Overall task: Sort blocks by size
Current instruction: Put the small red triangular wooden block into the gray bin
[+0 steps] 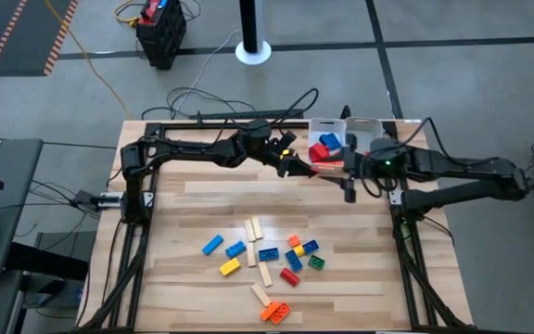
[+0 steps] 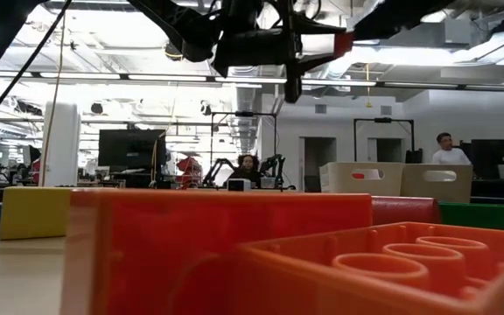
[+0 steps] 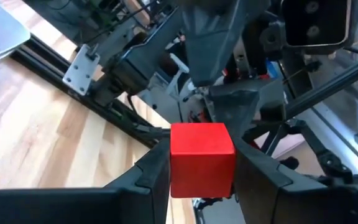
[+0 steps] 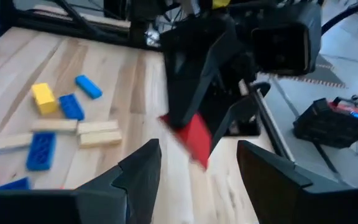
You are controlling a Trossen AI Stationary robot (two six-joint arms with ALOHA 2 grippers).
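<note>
My left gripper point(image 3: 202, 186) reaches level across the far part of the table and is shut on a small red block point(image 3: 202, 158). In the high view it point(image 1: 311, 168) hangs just in front of the white trays point(image 1: 367, 128). My right gripper point(image 4: 197, 163) stands open and holds nothing, facing the left gripper and its red block point(image 4: 191, 140) from close by. The other blocks point(image 1: 267, 260) lie loose on the wooden table's near middle: blue, yellow, orange, red and green bricks and pale wooden bars point(image 1: 253, 230). My left gripper pinches the red block by two opposite sides point(image 3: 176, 163) between its two fingers point(image 3: 154, 177). The fingers come level from the table's left side. The block sits at their free ends point(image 2: 344, 42), lifted clear of the table.
One white tray point(image 1: 315, 125) at the far right holds red and blue blocks point(image 1: 323, 147). Both arms crowd the space in front of the trays. An orange brick point(image 2: 392, 271) and a red one point(image 2: 191, 254) fill the low view's foreground. People sit in the room behind.
</note>
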